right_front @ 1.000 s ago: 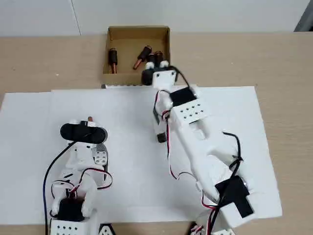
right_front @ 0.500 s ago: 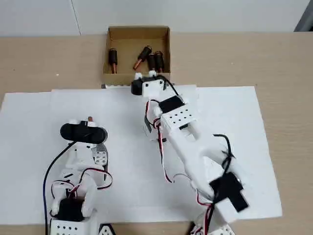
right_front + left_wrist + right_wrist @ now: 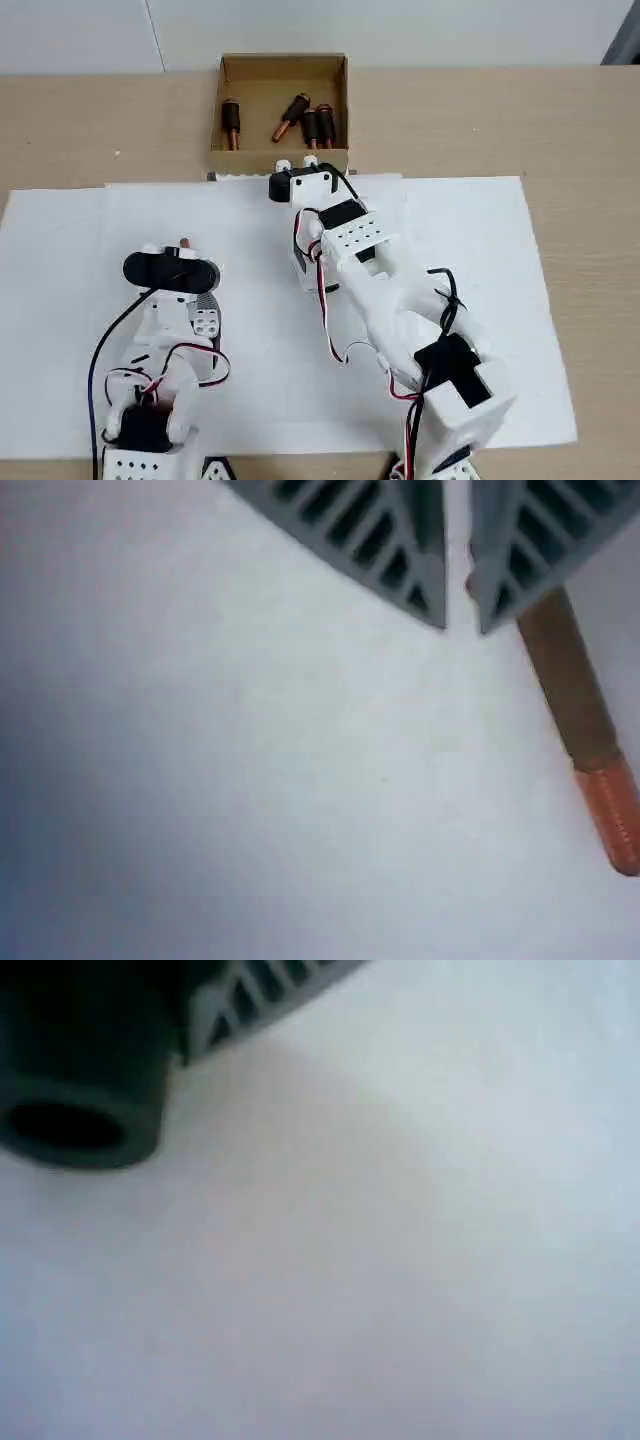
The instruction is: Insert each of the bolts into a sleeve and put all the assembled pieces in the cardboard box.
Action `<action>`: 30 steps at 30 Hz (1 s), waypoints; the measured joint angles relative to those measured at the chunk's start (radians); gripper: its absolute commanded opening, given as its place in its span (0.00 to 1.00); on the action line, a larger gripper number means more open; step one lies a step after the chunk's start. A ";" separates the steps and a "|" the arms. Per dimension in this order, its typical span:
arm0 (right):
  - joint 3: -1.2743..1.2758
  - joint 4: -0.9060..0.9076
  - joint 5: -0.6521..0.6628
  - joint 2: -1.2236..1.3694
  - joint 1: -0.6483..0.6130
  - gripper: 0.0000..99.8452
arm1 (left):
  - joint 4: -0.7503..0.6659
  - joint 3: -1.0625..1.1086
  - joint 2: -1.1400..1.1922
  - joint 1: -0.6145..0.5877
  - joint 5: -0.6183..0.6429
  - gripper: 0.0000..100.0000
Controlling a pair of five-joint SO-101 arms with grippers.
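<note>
My left gripper [image 3: 462, 620] is nearly shut above a copper bolt [image 3: 575, 700], which lies beneath the grey fingers [image 3: 390, 540] on the white paper. In the high view this gripper [image 3: 183, 247] sits at the left of the paper, with the bolt's tip [image 3: 185, 242] showing. A black sleeve [image 3: 80, 1090], its open end in sight, is held against a grey finger [image 3: 260, 995] of my right gripper [image 3: 303, 270], low over the paper's middle. The cardboard box [image 3: 283, 63] at the back holds several assembled pieces [image 3: 311, 125].
A white paper sheet [image 3: 90, 270] covers the table between the arms. The right arm's raised joint [image 3: 300, 183] hangs just in front of the box's near wall [image 3: 250, 160]. Bare wooden table [image 3: 480, 120] lies on both sides of the box.
The right arm has swung left and drawn back a little from the box's right corner, its base link turning too. The left arm and the bolt have stayed still.
</note>
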 measured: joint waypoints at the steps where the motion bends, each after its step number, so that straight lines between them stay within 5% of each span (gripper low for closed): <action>1: -0.002 0.000 -0.011 0.005 0.002 0.01 | 0.000 0.000 0.000 0.000 0.000 0.01; 10: -0.106 0.077 -0.055 0.031 0.005 0.00 | 0.000 0.000 0.000 0.000 0.000 0.01; 22: -0.641 0.535 -0.101 0.029 0.002 0.00 | 0.000 0.000 0.000 0.000 0.000 0.01; 30: -0.678 0.568 -0.104 -0.150 0.008 0.00 | 0.000 0.000 0.000 0.000 0.000 0.01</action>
